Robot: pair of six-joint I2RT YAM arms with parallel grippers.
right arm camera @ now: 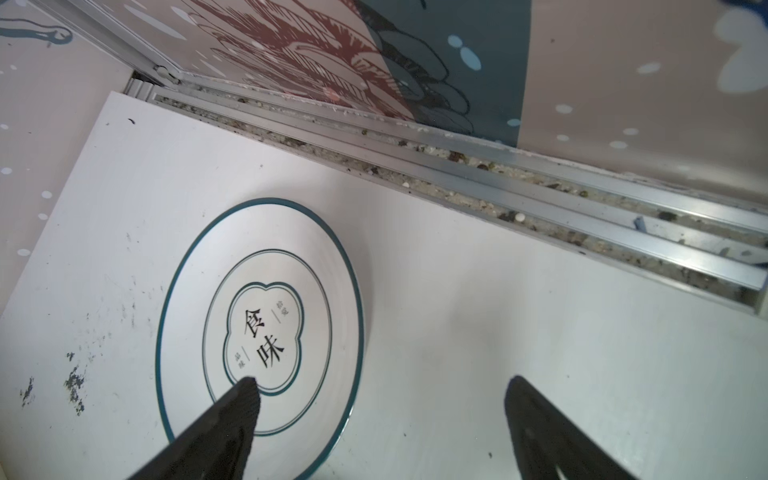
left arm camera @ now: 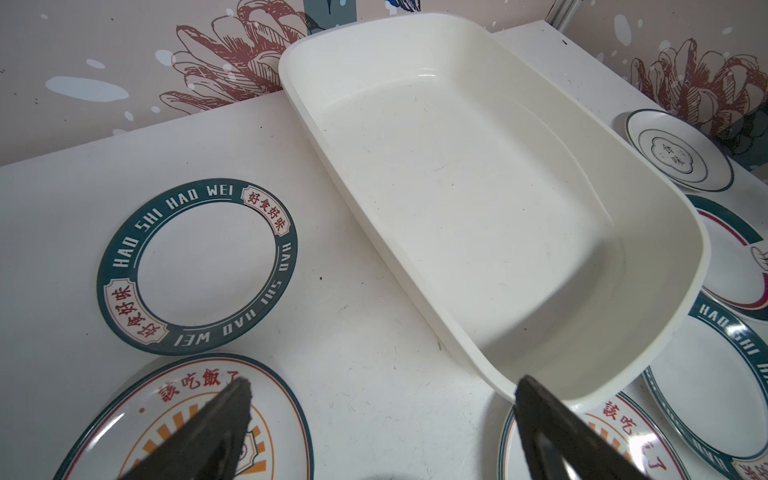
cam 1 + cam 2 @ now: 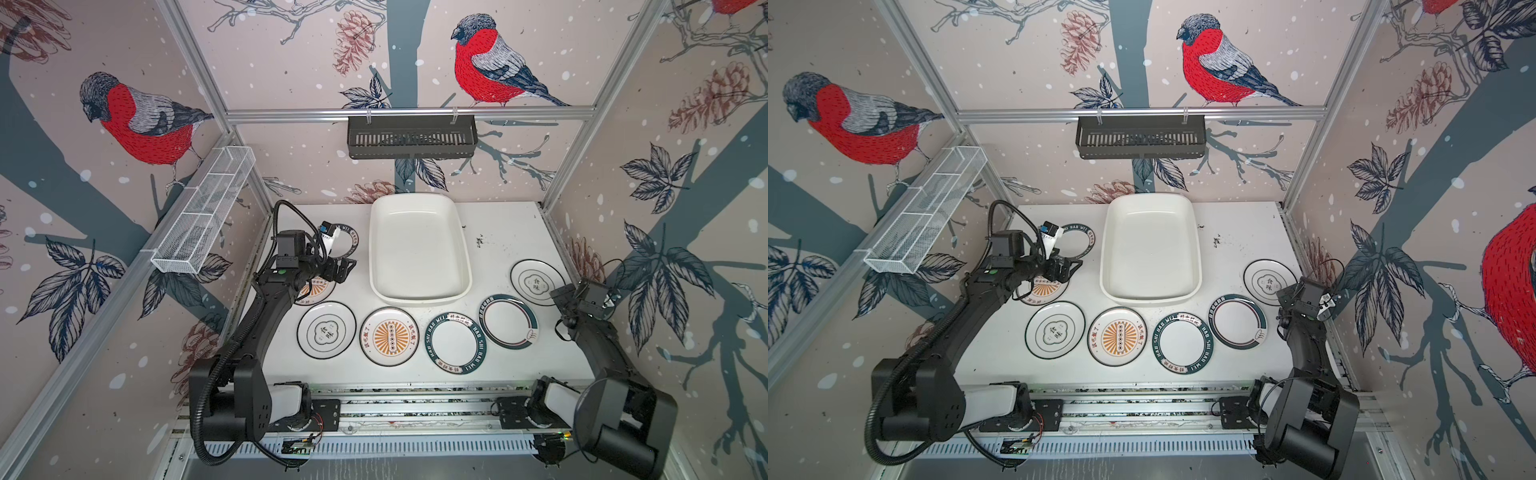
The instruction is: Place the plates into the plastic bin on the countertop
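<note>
Judging this as the opening step: counting seven plates, all flat on the countertop [image 3: 507,232], none yet in the plastic bin [image 3: 417,249].

Left: left gripper [image 2: 384,382] spread wide, gripping nothing, poised over the gap between a sunburst plate [image 2: 183,419] and the bin's near-left corner. Farther back, a lettered plate [image 2: 197,266], just beside the bin's left wall, apart from it.

Near row, left to right: cloud plate [image 3: 326,329], second sunburst plate [image 3: 389,336], second lettered plate [image 3: 456,343], teal-banded plate [image 3: 509,320]. Packed close; cannot tell whether the last two touch.

Right: right gripper [image 1: 382,381] likewise wide and empty, one jaw over the emblem of the far-right cloud plate [image 1: 259,320], the other over bare counter, so straddling part of that plate's rim. Height above it unclear. Likely the first pick.

Next move, as judged: lowering until the outer jaw gets under the thin rim, pinching the rim only, lifting level, carrying left to the bin, releasing low. Risk: shallow plate skidding on the smooth top toward the aluminium rail [image 1: 540,199] instead of being caught.

Containers, left to right: wire-mesh basket [image 3: 208,208], hung high on the left, nothing seen inside. Plastic bin, centre-far, floor bare, seemingly room for two plates side by side. Black slatted basket [image 3: 411,139], hung at the back, nothing showing through the slats.
</note>
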